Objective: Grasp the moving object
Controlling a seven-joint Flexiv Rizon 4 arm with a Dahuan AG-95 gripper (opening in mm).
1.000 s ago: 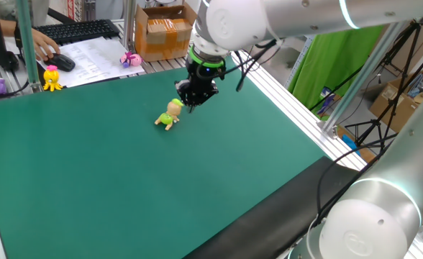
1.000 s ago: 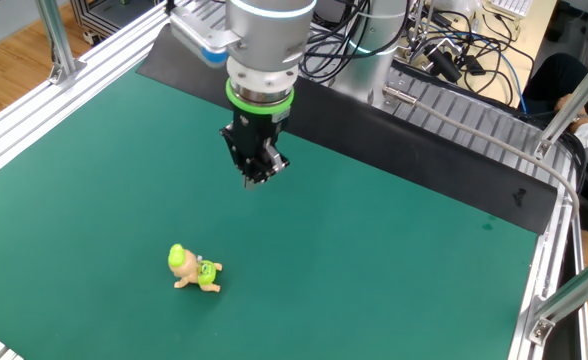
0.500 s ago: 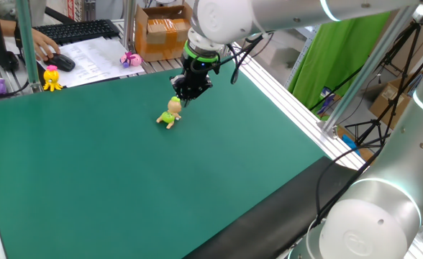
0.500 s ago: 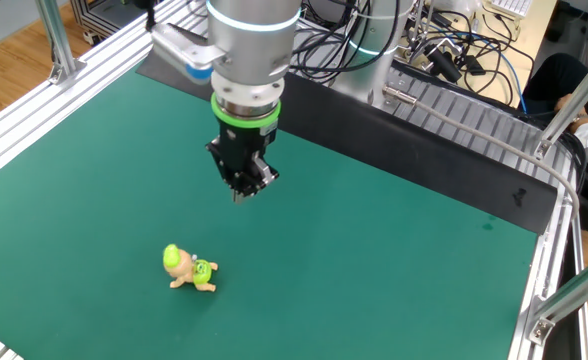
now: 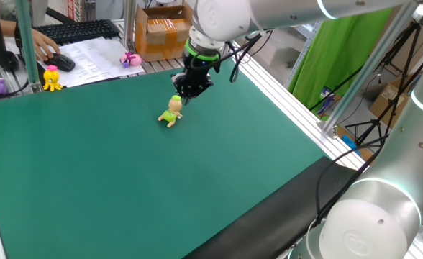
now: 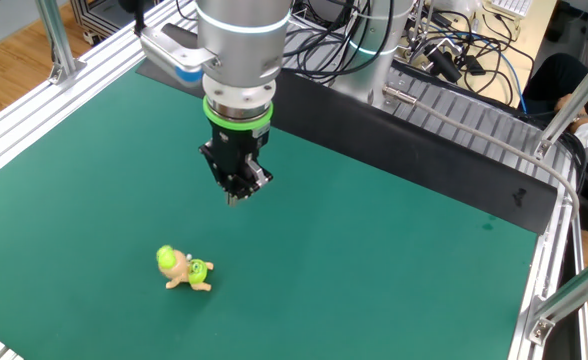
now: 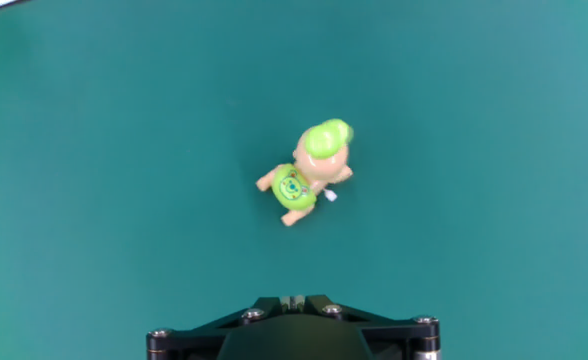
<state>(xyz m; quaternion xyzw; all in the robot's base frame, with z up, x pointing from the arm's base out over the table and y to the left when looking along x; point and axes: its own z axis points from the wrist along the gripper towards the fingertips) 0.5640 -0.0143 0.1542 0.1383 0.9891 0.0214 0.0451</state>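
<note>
One toy figure on the move, our gripper trailing above it.

We see the toy figure (image 6: 182, 269) has crept further across the green mat (image 5: 89, 180), and our gripper (image 6: 236, 190) has followed yet hangs above and apart from it. Its jaws are closed. We judge the grasp remains ahead.

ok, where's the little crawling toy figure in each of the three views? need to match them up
One fixed view: toy figure upper centre on the green mat, just below-left of the gripper.
The other fixed view: toy figure lower left, below-left of the gripper, apart from it.
Hand view: toy figure slightly above centre, green cap toward upper right.
Shared landmark: the green mat; the gripper also shows in both fixed views.
</note>
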